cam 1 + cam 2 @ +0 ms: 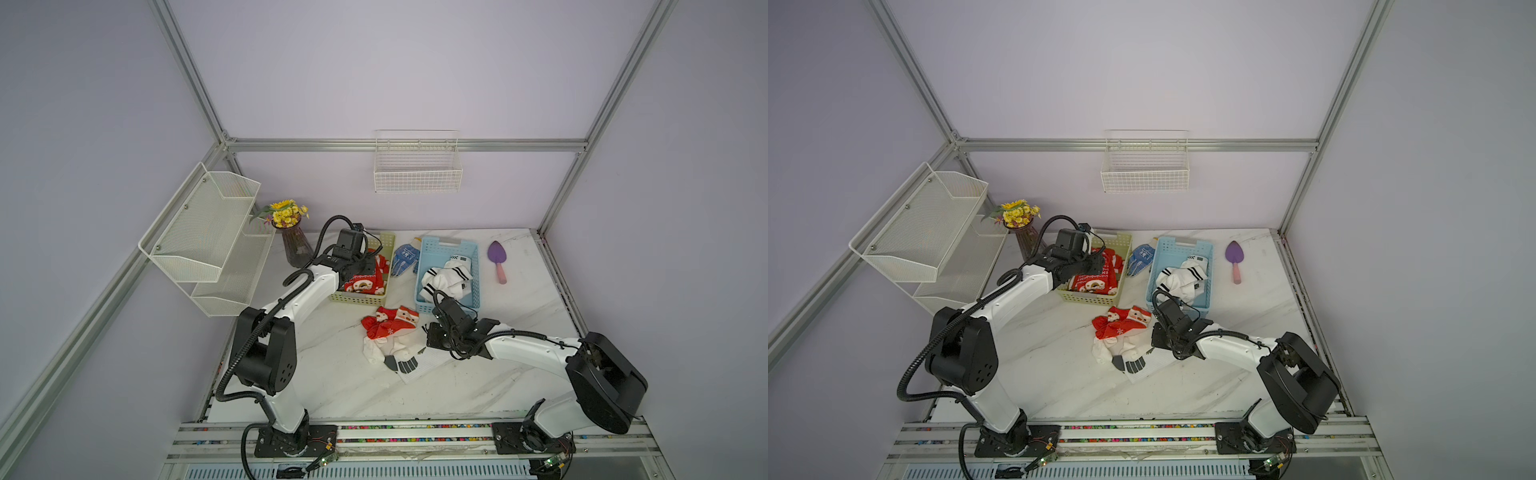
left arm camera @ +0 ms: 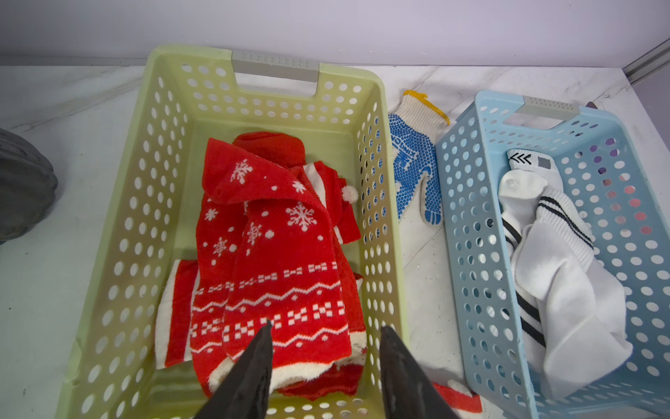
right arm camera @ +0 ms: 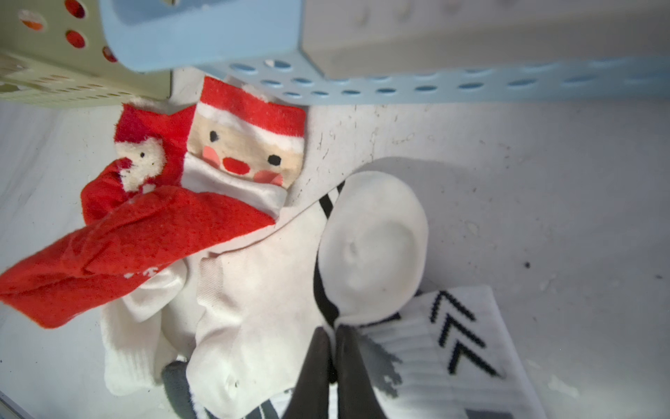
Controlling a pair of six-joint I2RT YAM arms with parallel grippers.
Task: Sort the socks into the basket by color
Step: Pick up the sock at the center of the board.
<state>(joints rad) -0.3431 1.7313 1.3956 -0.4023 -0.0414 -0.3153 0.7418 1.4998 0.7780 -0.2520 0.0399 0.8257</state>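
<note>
Your left gripper (image 2: 327, 326) hangs over the green basket (image 2: 119, 254) with its jaws partly open and nothing between them. The red snowflake socks (image 2: 282, 254) lie heaped in that basket right under it; you can't tell from the wrist view whether the tips touch the fabric. Your right gripper (image 3: 333, 327) is down on the loose pile on the marble table (image 1: 353, 395), fingers pressed nearly together and pinching a fold of a white sock (image 3: 373, 246) at its black stripe. That pile sits just in front of both baskets, on the robot's side. In it the Santa socks (image 1: 390, 322) drape partly over the white ones, and a white sock with black arrow marks (image 3: 460, 326) lies right beside the pinched one. The blue basket (image 1: 419, 274) stands beside the green one and holds white striped socks (image 2: 565, 290). A blue dotted glove (image 2: 413, 159) lies on the table between the two baskets. A purple trowel (image 1: 496, 257) lies beyond the blue basket, apart from it. A dark vase of yellow flowers (image 1: 296, 245) stands near the green basket on its far side.
</note>
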